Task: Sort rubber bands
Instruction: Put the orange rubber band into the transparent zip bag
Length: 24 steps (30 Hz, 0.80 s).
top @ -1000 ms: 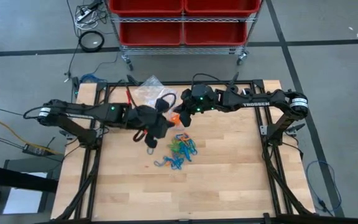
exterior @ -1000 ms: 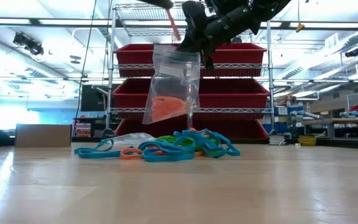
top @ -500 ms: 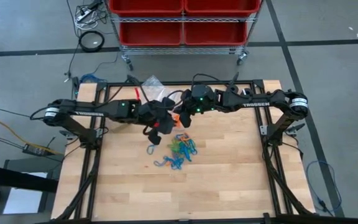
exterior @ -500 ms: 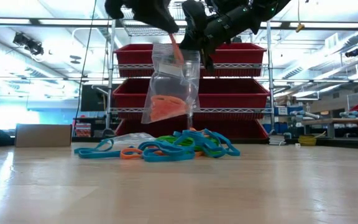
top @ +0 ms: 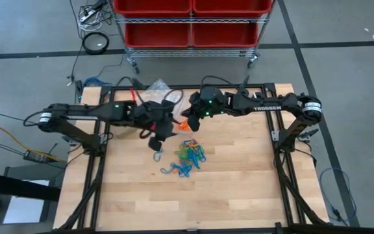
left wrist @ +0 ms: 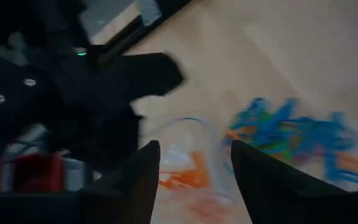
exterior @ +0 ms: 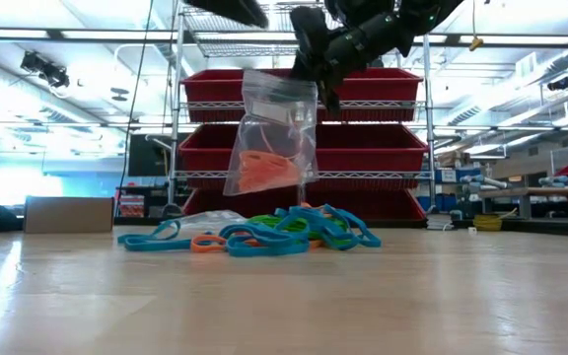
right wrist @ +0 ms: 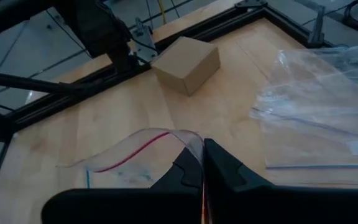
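Observation:
A clear zip bag [exterior: 269, 128] with orange rubber bands in its bottom [exterior: 264, 170] hangs above the table, and my right gripper [exterior: 316, 79] is shut on its top. A pile of blue, green and orange rubber bands [top: 187, 156] lies on the wood below and nearer [exterior: 264, 235]. My left gripper [left wrist: 194, 146] stands open and empty just left of the bag [top: 164, 127]. Past its fingers the left wrist view shows the bag [left wrist: 188, 171] and the pile [left wrist: 291, 134]. My right gripper pinches the bag's top rim [right wrist: 185, 138], by the red zip line, between its two shut fingers near the bag's right top corner [exterior: 309, 89]. The fingers slant down from the table's right. The bag hangs below them, upright and clear of the table, its mouth gaping.
Spare clear bags [top: 154, 91] lie at the far edge, left of centre [right wrist: 316, 118]. A small cardboard box [right wrist: 185, 64] sits at the table's left side [exterior: 67, 214]. A rack with red bins [top: 190, 23] stands beyond the table. Bare wood lies toward the near edge.
My left gripper went right to the bag's mouth with an orange band, opened and let it go, then drew back toward the left and up. The orange band now lies inside the bag with the others. My right gripper and the bag have kept still.

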Each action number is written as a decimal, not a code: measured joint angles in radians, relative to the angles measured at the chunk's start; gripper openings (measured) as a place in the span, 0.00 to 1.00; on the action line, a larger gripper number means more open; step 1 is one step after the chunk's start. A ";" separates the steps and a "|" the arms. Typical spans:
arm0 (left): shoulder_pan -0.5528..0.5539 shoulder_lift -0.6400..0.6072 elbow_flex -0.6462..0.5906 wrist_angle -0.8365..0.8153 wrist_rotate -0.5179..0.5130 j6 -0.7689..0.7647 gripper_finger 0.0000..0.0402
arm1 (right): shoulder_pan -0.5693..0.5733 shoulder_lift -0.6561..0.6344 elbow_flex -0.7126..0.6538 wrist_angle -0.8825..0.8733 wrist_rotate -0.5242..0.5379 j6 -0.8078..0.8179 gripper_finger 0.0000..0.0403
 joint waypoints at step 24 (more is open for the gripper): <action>-0.177 -0.078 -0.914 0.968 0.344 -0.441 0.40 | -0.110 -0.281 0.000 -0.288 -0.006 -0.108 0.00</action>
